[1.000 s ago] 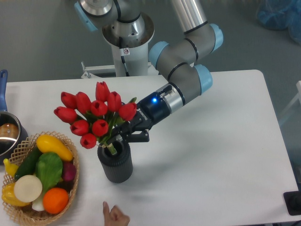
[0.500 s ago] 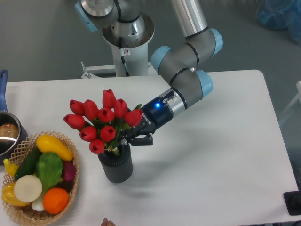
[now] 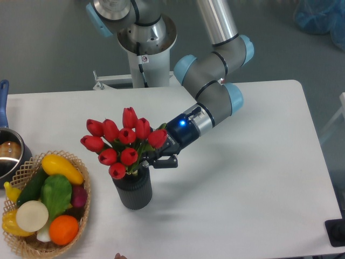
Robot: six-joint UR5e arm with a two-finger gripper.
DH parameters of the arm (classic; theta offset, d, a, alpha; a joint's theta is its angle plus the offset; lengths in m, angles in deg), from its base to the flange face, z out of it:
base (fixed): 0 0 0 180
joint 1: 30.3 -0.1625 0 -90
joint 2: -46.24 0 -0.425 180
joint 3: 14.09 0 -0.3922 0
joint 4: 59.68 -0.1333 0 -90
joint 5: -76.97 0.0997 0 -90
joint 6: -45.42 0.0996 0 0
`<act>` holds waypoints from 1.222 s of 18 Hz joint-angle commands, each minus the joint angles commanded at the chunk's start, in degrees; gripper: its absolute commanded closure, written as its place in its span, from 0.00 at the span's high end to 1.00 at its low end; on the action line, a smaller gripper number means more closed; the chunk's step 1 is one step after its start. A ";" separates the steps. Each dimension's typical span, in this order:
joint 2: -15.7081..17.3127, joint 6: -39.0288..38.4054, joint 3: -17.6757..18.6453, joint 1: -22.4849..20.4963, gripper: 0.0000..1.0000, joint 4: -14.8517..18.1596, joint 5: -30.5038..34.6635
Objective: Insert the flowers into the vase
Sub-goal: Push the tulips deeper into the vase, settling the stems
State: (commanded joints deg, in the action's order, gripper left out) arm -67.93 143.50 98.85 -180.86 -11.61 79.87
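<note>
The flowers [image 3: 123, 141], a bunch of red tulips with green stems, stand tilted left with their stems going down into the mouth of the dark grey ribbed vase [image 3: 132, 189]. The vase stands upright on the white table. My gripper [image 3: 152, 160] reaches in from the right, just above the vase's rim. It is shut on the stems right below the blooms. The stem ends inside the vase are hidden.
A wicker basket [image 3: 24, 167] with colourful vegetables sits at the front left. A metal pot [image 3: 8, 154] with a blue handle is at the left edge. The robot base [image 3: 145, 48] stands behind the table. A fingertip [image 3: 119, 256] shows at the bottom edge.
The gripper and the flowers have moved to the right and lower, so the blooms now sit closer over the vase. The hand at the bottom edge has drawn back almost out of view.
</note>
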 joint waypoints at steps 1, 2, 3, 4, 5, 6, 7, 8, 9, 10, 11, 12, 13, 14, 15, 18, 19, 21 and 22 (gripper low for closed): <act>0.00 0.00 0.00 0.09 0.15 0.00 0.00; 0.00 0.00 0.00 0.09 0.15 0.00 0.00; -0.09 0.09 0.00 0.09 0.15 0.00 0.00; -0.18 0.18 0.00 0.09 0.15 0.00 0.09; -0.53 0.18 0.00 0.44 0.15 0.00 0.09; -0.53 0.18 0.09 0.62 0.15 0.00 0.09; -0.62 0.18 0.09 0.62 0.15 0.00 0.09; -0.70 0.27 0.09 0.62 0.15 0.00 0.09; -0.88 0.27 0.09 0.62 0.16 0.00 0.17; -0.97 0.27 0.09 0.62 0.17 -0.09 0.18; -0.97 0.44 0.00 0.62 0.24 -0.09 0.18; -0.97 0.79 0.00 0.53 0.24 -0.09 0.18; -0.97 1.14 0.00 0.27 0.25 -0.17 0.18; -0.97 1.41 0.00 0.27 0.36 -0.18 0.18; -0.97 1.84 0.00 0.18 0.38 -0.18 0.18; -0.97 2.64 0.00 0.09 0.48 -0.18 0.18; -0.97 2.64 0.09 0.00 0.49 -0.18 0.18; -0.88 2.82 0.18 -0.17 0.65 -0.18 0.18; -0.79 2.90 0.18 -0.26 0.79 -0.18 0.18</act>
State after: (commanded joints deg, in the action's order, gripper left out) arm -68.72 146.40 99.02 -181.12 -11.78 80.05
